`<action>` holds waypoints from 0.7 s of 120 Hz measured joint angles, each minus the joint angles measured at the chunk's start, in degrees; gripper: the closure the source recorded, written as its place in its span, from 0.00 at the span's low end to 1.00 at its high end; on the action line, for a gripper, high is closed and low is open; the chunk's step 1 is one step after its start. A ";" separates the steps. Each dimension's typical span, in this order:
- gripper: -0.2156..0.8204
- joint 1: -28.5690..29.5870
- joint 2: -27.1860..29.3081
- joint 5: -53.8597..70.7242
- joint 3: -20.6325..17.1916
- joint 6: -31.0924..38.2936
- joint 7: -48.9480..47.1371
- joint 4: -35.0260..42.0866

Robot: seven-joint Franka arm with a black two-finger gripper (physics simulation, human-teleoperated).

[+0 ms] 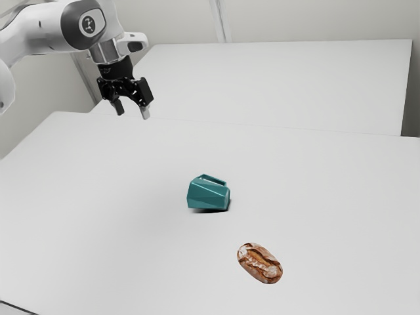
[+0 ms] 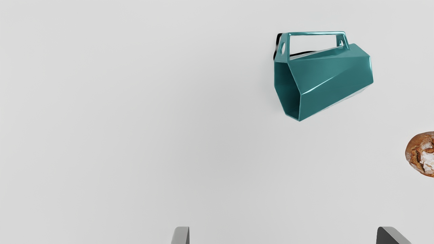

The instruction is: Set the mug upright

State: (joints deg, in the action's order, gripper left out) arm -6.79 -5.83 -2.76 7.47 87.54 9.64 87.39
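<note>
Bread loaf point(image 1: 260, 263) lies nearest, on the white table point(image 1: 118, 262). Teal mug point(image 1: 208, 194) rests on its side (not upright), farther back and toward the exterior view's left, mouth facing away from the loaf. Gripper point(image 1: 132, 113) hangs far left in that view, fingers spread wide, holding nothing.

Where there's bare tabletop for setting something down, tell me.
Bare: the broad stretch of table from the mug toward the exterior view's left, and that between mug and hand. Tightest: the gap between mug and bread.
</note>
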 joint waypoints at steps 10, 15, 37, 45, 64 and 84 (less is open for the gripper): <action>0.21 -0.01 -0.01 0.02 0.00 0.03 -0.11 0.00; 0.21 0.00 -0.01 0.02 0.00 0.04 -0.16 0.00; 0.21 0.17 0.02 -0.34 -0.04 0.03 -0.30 0.22; 0.21 0.23 0.20 -1.00 -0.19 0.13 -0.36 0.73; 0.21 0.18 2.54 -8.92 -0.17 0.52 -0.43 6.37; 0.21 2.93 4.13 -16.94 0.11 3.05 -0.11 12.20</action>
State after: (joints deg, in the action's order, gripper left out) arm -3.86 -1.70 -19.70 7.58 90.60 9.54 99.59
